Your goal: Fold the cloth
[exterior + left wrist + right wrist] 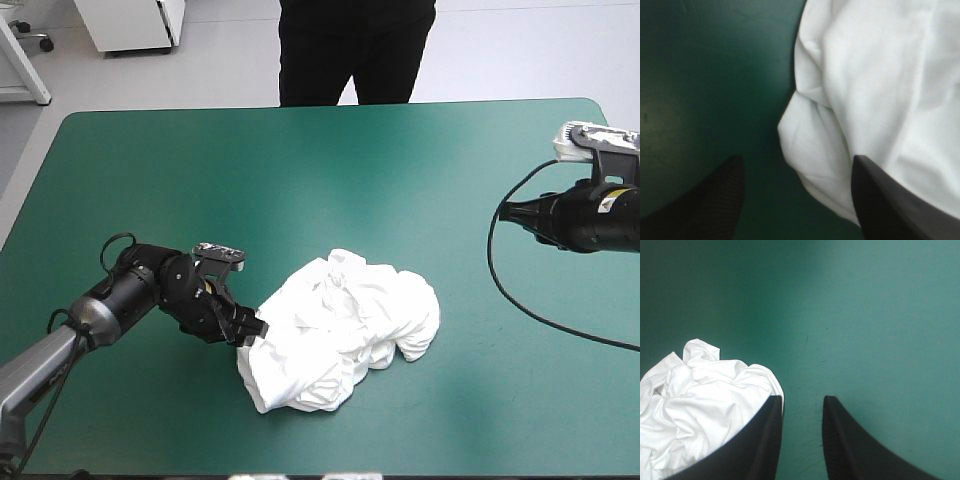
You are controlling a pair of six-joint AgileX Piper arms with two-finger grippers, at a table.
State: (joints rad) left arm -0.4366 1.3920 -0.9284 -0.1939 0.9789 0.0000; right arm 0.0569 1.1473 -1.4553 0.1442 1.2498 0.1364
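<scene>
The white T-shirt (345, 330) sits in a crumpled heap toward the table's (300, 150) near edge, about midway across. The left gripper (252, 330) is low at the heap's left side, jaws wide, a bulge of cloth between them. The right gripper (802, 401) hangs near the right edge, jaws narrowly parted over teal-green cover.

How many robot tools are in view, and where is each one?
2. The left tool is open at the left edge of the T-shirt. The right tool is open over the right side of the table, apart from the T-shirt.
</scene>
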